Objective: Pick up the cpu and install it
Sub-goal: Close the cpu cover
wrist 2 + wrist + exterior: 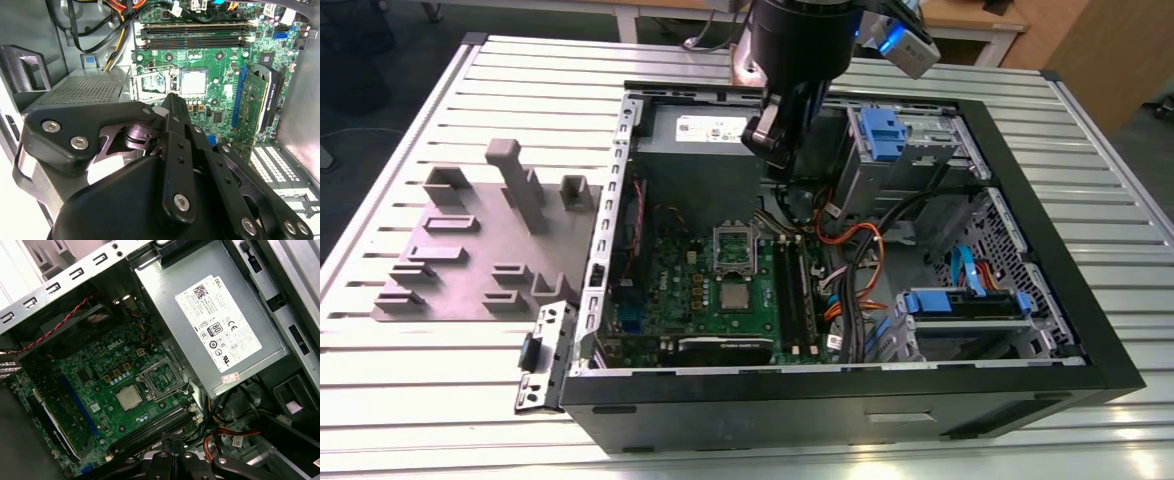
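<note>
While cpu (735, 294) lies inside the case (854, 400) (on motherboard (680, 280)), claw (775, 160) closed, empty, overhead

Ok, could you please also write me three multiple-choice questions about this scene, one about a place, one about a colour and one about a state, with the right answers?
1. Where does the cpu lie?
A. on the ribbed table
B. on the green motherboard, beside the silver metal frame
C. on top of the power supply

2. What colour are the plastic clips on the drive cages?
A. blue
B. yellow
C. white

3. In what state is the computer case?
A. shut, side panel on
B. lying flat, open side up
C. standing upright, open

Answers:
1 B, as both wrist views show the square chip flat on the board next to the frame.
2 A, as the clips are clearly blue in the exterior view.
3 B, as the exterior view looks straight down onto the board and cables.
</note>
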Tool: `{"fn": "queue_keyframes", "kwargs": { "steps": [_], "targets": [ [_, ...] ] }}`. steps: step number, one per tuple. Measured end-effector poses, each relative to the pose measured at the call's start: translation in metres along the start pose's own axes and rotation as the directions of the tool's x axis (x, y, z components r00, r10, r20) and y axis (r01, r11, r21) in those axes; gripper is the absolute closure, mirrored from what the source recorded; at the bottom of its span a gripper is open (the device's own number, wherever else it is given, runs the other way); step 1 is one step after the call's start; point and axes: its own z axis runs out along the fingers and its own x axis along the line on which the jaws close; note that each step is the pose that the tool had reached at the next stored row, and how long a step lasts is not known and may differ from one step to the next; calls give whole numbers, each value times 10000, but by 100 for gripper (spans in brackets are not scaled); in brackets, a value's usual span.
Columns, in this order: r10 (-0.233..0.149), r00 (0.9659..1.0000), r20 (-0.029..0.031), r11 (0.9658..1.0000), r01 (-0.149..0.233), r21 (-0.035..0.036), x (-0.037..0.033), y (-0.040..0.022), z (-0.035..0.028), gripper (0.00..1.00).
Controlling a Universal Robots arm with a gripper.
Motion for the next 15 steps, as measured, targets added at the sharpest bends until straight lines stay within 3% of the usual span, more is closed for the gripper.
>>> {"fn": "queue_keyframes", "kwargs": {
  "steps": [11,15],
  "targets": [
    [0,10000,-4,10000,0,2,2,2,1,89],
    [3,10000,0,10000,-3,1,57,-38,21,89]
  ]
}}
